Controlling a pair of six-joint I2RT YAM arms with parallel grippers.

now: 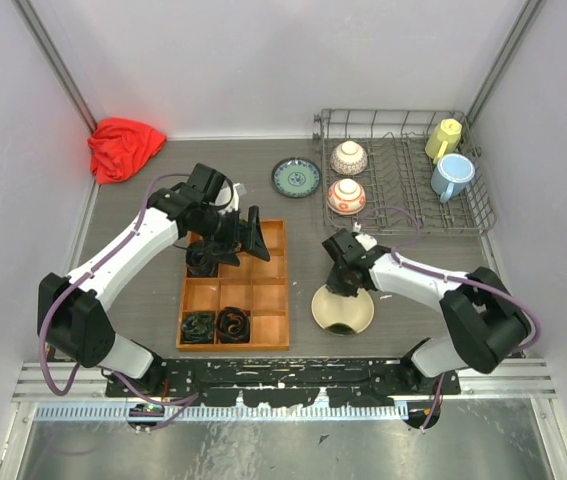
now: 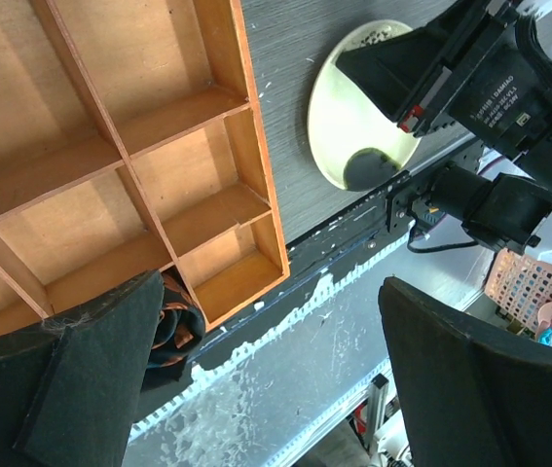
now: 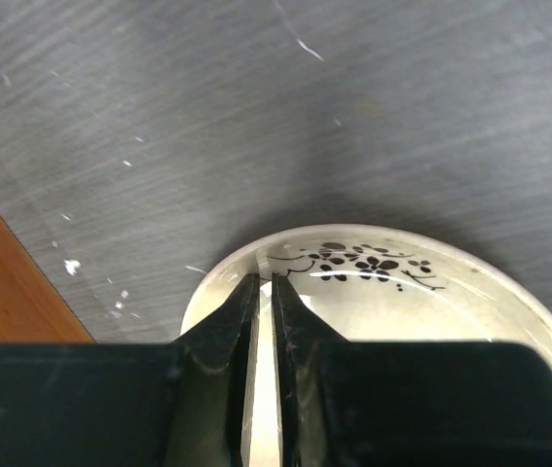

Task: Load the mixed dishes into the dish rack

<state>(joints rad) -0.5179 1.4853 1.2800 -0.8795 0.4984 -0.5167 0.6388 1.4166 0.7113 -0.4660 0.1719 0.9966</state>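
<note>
My left end effector (image 1: 248, 238) hangs wide open and empty above the wooden tray (image 1: 268, 300), idle. The step in hand is the cream plate (image 1: 353, 310), which lies on the table. My right end effector (image 1: 346, 283) is nearly shut just inside its far rim, not gripping it. Next, I judge, comes an opening of the right jaws to grip the plate, then a carry to the dish rack (image 1: 403, 200), close by at the back right.
</note>
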